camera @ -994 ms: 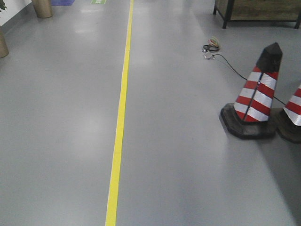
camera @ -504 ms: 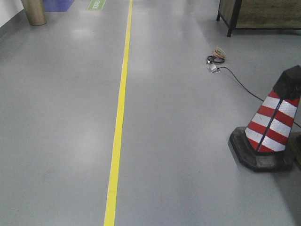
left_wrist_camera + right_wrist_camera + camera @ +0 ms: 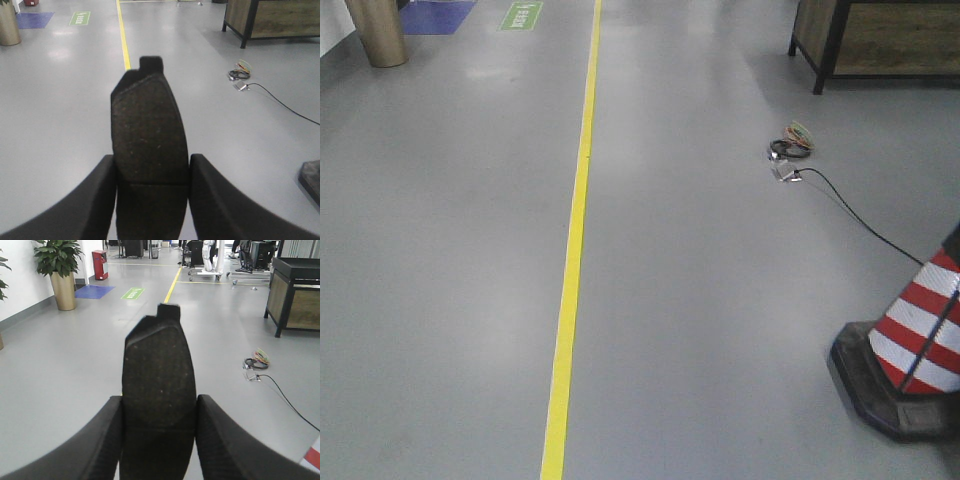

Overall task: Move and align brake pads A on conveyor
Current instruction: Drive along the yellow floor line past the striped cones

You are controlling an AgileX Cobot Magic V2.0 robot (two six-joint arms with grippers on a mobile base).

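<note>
My left gripper (image 3: 152, 172) is shut and empty. My right gripper (image 3: 159, 412) is shut and empty too. Both grippers are held above a grey floor. The conveyor and the brake pads are out of view. Neither gripper shows in the front view.
A yellow floor line (image 3: 575, 230) runs ahead. A red-and-white traffic cone (image 3: 910, 350) stands at the right. A cable with a coil (image 3: 792, 150) lies on the floor. A wooden cabinet (image 3: 880, 40) is at the far right, a planter (image 3: 378, 30) at the far left.
The view has moved forward over the floor: the cone has slid to the lower right edge, and the cable coil, cabinet and planter have shifted down in the frame.
</note>
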